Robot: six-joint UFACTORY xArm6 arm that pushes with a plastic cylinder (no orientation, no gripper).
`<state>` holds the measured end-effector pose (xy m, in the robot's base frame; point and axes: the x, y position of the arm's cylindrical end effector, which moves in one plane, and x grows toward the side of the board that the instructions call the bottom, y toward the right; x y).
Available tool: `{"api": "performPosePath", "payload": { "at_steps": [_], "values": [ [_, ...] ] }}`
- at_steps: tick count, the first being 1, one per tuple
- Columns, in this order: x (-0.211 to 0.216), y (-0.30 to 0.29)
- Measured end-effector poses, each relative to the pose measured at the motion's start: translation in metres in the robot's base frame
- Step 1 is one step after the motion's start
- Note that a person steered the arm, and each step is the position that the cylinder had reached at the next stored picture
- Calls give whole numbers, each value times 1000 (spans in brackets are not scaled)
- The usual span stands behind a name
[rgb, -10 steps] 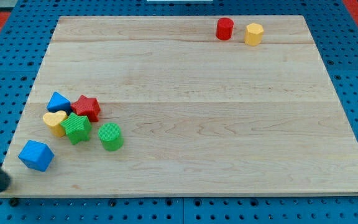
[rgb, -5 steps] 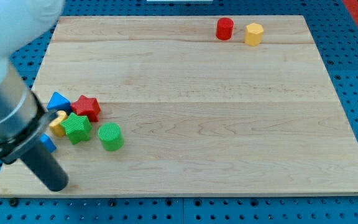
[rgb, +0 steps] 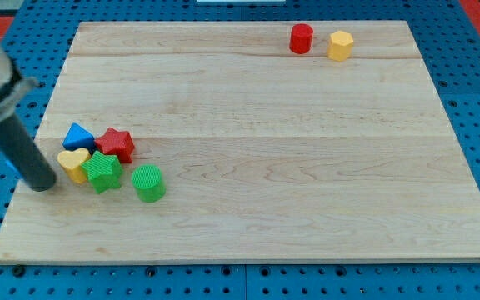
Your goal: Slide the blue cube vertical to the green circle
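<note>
- My tip [rgb: 43, 187] rests on the wooden board [rgb: 273, 183] near its left edge, just left of the yellow heart [rgb: 72, 162]; cannot tell if they touch
- No fingers on this rig, only the bare rod, so nothing opens or clamps
- Blue cube: cannot make it out for certain; likely hidden behind the rod at the board's left edge
- Green circle [rgb: 148, 182] stands right of the cluster, just beside the green star [rgb: 102, 171]
- Cluster packed tight: blue wedge-like block [rgb: 78, 135], red star [rgb: 117, 143], heart, green star
- Red cylinder [rgb: 301, 38] and yellow hexagon [rgb: 340, 45] sit close together at the view's top right
- Judgement: cube not yet lined up with the circle; the cluster between them complicates a push
</note>
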<state>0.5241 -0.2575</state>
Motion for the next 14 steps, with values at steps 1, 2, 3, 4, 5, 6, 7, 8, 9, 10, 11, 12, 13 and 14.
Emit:
{"api": "performPosePath", "payload": {
  "at_steps": [1,2,3,4,5,6,7,8,9,10,11,12,13,14],
  "values": [
    [46,35],
    [55,-42],
    [45,-47],
    [-6,-45],
    [-16,-47],
    [-22,-45],
    [-45,-42],
    [-62,-38],
    [-88,-28],
    [-120,16],
    [-100,3],
    [-45,-28],
    [-25,-47],
    [10,-34]
  ]
}}
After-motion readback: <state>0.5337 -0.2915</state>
